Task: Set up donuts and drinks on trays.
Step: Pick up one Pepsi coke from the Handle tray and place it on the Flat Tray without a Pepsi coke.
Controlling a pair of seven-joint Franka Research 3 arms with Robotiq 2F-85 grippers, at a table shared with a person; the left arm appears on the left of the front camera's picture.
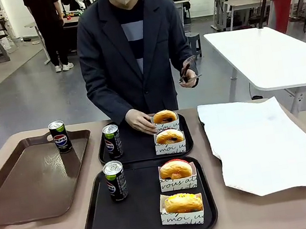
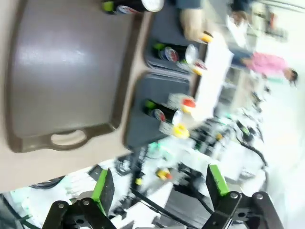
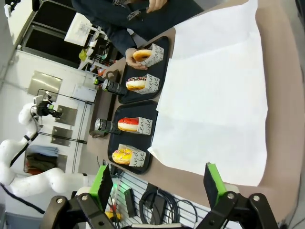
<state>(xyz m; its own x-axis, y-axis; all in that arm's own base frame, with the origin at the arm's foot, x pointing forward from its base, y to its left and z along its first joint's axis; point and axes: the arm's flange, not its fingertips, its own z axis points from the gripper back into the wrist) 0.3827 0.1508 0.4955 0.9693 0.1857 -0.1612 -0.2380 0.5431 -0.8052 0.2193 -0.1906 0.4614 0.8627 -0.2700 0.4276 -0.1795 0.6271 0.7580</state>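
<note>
**Last can to the far tray**

One can [image 1: 60, 136] stands on the brown tray [image 1: 21, 190], left of the far black tray [image 1: 141, 150]. My left end effector [image 2: 159, 191] and right end effector [image 3: 157, 186] hang open, empty. I'd grip the can upright, mid-body, avoiding the person's hand [image 1: 138, 120].

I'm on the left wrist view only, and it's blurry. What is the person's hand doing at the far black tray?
Observer: The person's hand touches the sleeved donut at the back of the far tray.
Operator: And the other hand?
Observer: The other hand holds tongs up, off the table.
Operator: What's on the near tray?
Observer: The near tray carries one can, a rear donut and a front donut, both sleeved.
</note>
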